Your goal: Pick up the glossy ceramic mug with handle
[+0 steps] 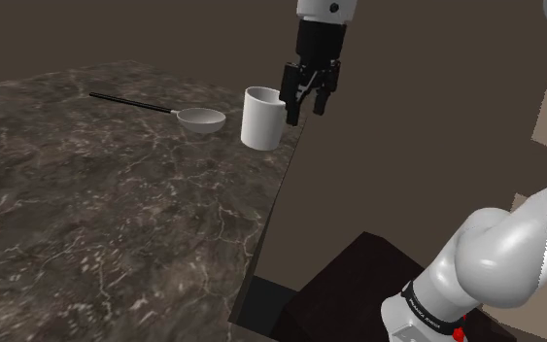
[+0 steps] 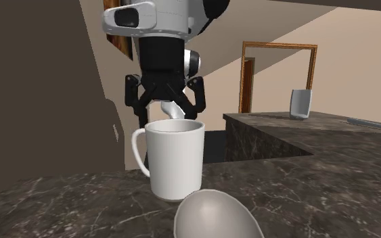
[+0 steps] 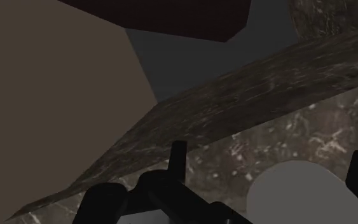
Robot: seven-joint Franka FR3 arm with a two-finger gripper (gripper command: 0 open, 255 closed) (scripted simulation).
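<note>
The gripper (image 1: pixel 306 111) has its two black fingers (image 2: pixel 135 99) spread wide apart, and they hold nothing. The white mug (image 2: pixel 175 159) sits just under them, a little toward the shoulder view's left, so the hand probably has to go down and slightly that way. The mug stands straight up, open end on top, near the edge of the dark stone counter (image 1: pixel 116 223). It is plain white and smooth, with a curved handle (image 2: pixel 139 153) on the second exterior view's left. A grey spoon (image 1: pixel 201 119) lies close beside it.
</note>
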